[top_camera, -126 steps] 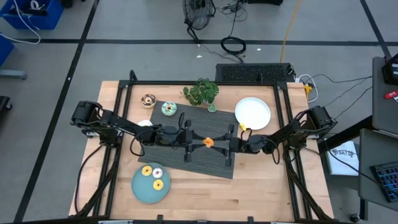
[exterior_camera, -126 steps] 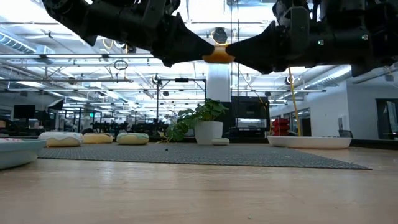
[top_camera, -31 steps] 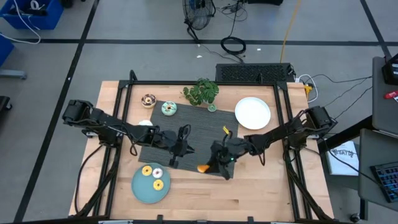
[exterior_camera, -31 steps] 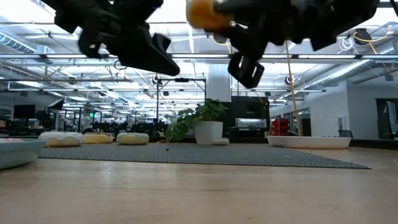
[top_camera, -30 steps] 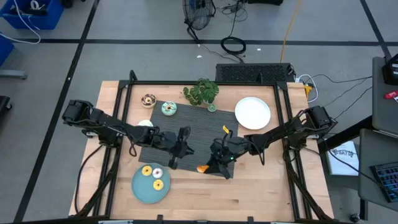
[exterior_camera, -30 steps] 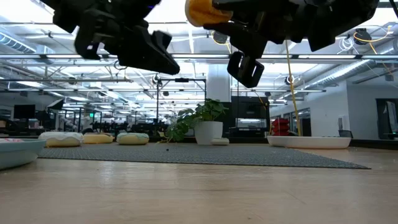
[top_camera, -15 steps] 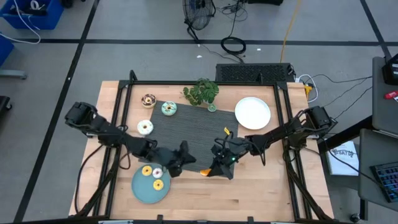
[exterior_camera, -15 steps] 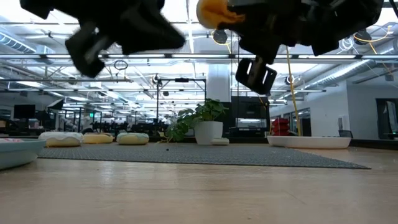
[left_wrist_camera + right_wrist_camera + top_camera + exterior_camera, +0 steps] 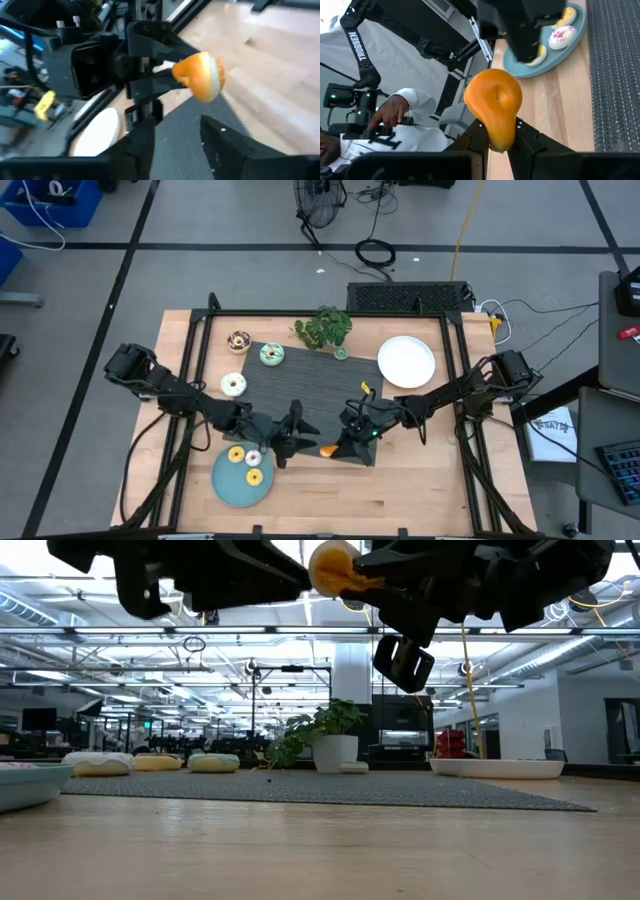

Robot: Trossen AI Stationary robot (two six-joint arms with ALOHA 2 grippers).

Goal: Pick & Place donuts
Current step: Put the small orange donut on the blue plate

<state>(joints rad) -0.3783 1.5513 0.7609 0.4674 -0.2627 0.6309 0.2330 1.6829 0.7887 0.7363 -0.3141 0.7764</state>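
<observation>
An orange donut (image 9: pixel 326 450) hangs over the near edge of the grey mat (image 9: pixel 320 385), with my right gripper (image 9: pixel 335 449) shut on it. My left gripper (image 9: pixel 306 440) stands open just left of it, its fingers (image 9: pixel 141 145) pointing at the donut (image 9: pixel 199 77) without touching. Three donuts (image 9: pixel 245 461) lie flat on the teal plate (image 9: pixel 228 488). A white donut (image 9: pixel 233 385), a teal one (image 9: pixel 272 355) and a brown one (image 9: pixel 239 340) lie at the far left. My right gripper pinches the orange donut's lower part (image 9: pixel 496 134) between its two fingers (image 9: pixel 476 139). It comes about level from the table's right side. The donut stands on edge beyond the fingertips, lifted clear of the mat and table (image 9: pixel 335 568).
A white plate (image 9: pixel 407 361) sits at the far right and a potted plant (image 9: pixel 322 327) at the mat's far edge. Bare wood lies along the near edge. A person in a white sleeve (image 9: pixel 415 117) sits beyond the table's near side.
My left gripper has swung from over the mat toward the table's near edge and rolled, coming up close beside the orange donut. My right gripper has kept the donut lifted and carried it toward the near edge.
</observation>
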